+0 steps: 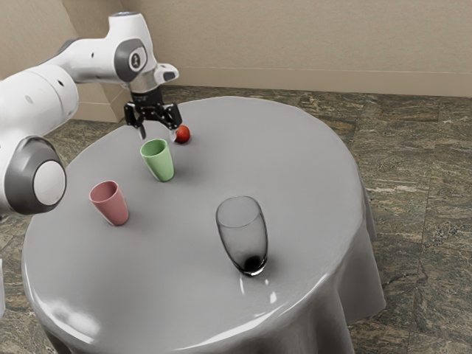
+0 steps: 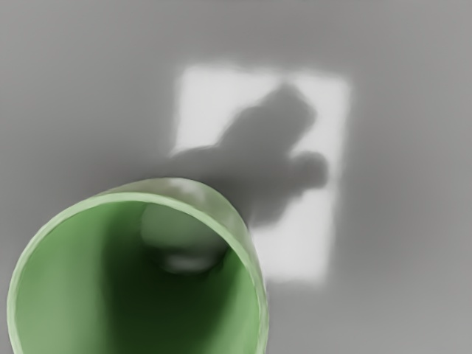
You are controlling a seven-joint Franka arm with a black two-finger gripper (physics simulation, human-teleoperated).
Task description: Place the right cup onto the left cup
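Fingers (image 1: 158, 136) were spread apart, upper left of the exterior view, green cup (image 1: 160, 164) standing mouth-up just below them in frame, so centring over it seemed key tbh.

Obstacle, nearest the gripper (image 1: 158, 136): one green cup (image 1: 158, 164); obstacle, just beyond it in the exterior view: one red ball (image 1: 183, 135); passage, narrow: bare table (image 1: 184, 258) between green cup and pink cup (image 1: 112, 206); passage, broad: between both cups and one tall clear glass (image 1: 244, 236), itself an obstacle toward the near rim
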